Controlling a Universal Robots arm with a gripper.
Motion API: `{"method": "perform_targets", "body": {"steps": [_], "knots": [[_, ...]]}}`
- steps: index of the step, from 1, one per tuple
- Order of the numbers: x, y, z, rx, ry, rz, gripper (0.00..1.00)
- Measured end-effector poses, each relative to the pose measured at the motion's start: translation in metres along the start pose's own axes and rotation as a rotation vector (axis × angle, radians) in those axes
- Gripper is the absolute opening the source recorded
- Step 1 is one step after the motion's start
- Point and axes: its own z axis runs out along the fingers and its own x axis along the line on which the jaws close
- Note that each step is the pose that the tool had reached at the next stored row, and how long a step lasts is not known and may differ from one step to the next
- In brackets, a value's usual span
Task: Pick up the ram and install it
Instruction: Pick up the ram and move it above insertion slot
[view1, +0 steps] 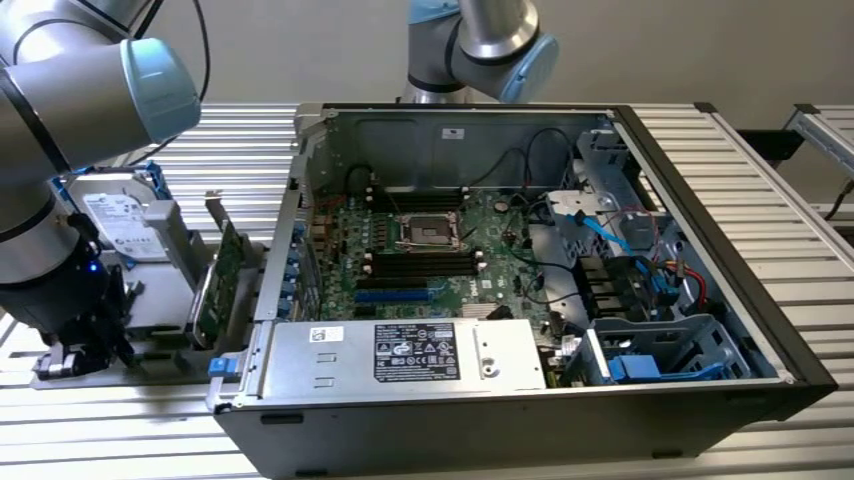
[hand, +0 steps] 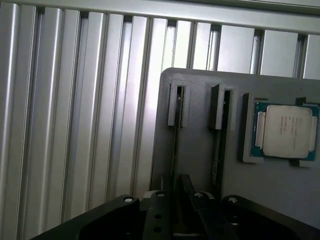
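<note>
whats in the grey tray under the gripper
A cpu lies in a recess of the tray. Two thin sticks, likely ram, stand edge-on in narrow slots. The gripper covers one end of each.

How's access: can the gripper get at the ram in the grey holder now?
Likely yes: the gripper hangs directly over the ram, which stands on edge in its slot of the grey holder, with nothing between them. The second stick and the processor sit apart.
</note>
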Motion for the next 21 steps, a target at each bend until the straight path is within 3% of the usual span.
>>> {"method": "perform_targets", "body": {"steps": [2, 4, 15, 21], "knots": [[0.0000, 0.0000, 0.0000, -0.0001, 0.0002, 0.000, 0.21], [0.0000, 0.0000, 0.0000, 0.0000, 0.0000, 0.000, 0.14], [0.0000, 0.0000, 0.0001, 0.0000, -0.0001, 0.001, 0.14], [0.0002, -0.0015, -0.0008, -0.0048, -0.0009, 0.010, 0.14]]}}
